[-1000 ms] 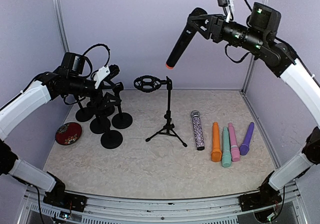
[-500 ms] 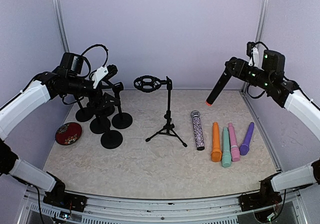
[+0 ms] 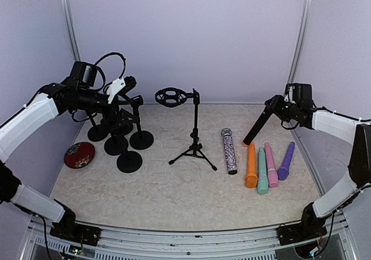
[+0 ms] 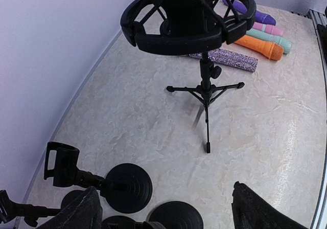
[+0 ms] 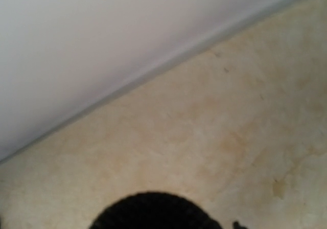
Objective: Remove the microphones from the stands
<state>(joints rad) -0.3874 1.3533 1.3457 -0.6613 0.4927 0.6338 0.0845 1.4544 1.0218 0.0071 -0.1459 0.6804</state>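
One microphone [image 3: 257, 125], blurred up close, sits clamped in the right tool [image 3: 272, 105] (left tool [image 4: 163, 211] spread).

Both arms: white shells on the long links, black joints & motor housings. Left arm [image 3: 26, 121] has a thin black cable [image 3: 113, 53] looping over the wrist, plus a white bracket beside the black left end effector [image 3: 130, 86]; its finger pads [image 4: 76, 211] look dark & grainy. Right arm [image 3: 339, 125]: white forearm, black wrist block, black right end effector [image 3: 271, 104]. Bases [image 3: 68, 230] black.
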